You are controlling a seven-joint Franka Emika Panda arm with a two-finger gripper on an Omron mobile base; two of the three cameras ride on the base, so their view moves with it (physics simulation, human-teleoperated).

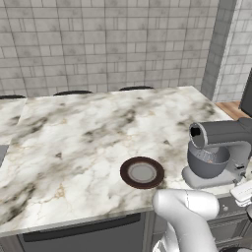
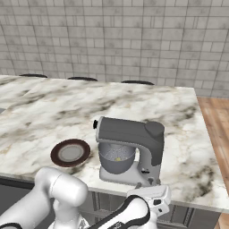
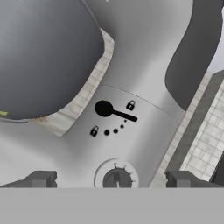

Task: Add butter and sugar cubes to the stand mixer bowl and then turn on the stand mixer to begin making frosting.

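Note:
The stand mixer (image 2: 134,138) stands at the counter's front edge, and its grey bowl (image 2: 116,160) sits under the dark head. Inside the bowl shows a small pale-yellow bit of butter (image 2: 118,159). At the bowl's rim in the hand view, a yellow sliver of butter (image 3: 3,113) lies beside a tiny tan speck that may be a sugar cube (image 3: 40,119). My gripper (image 3: 111,179) is open, close to the mixer's column (image 3: 131,127). Its fingertips (image 3: 41,178) stand wide on either side of a round dial (image 3: 116,178), below a black lever (image 3: 114,112).
A round dark-brown plate (image 1: 142,172) with a grey centre lies bare on the marble counter (image 1: 74,138) left of the mixer. A tiled wall runs behind the counter. Wooden floor (image 2: 219,129) shows past the counter's right end.

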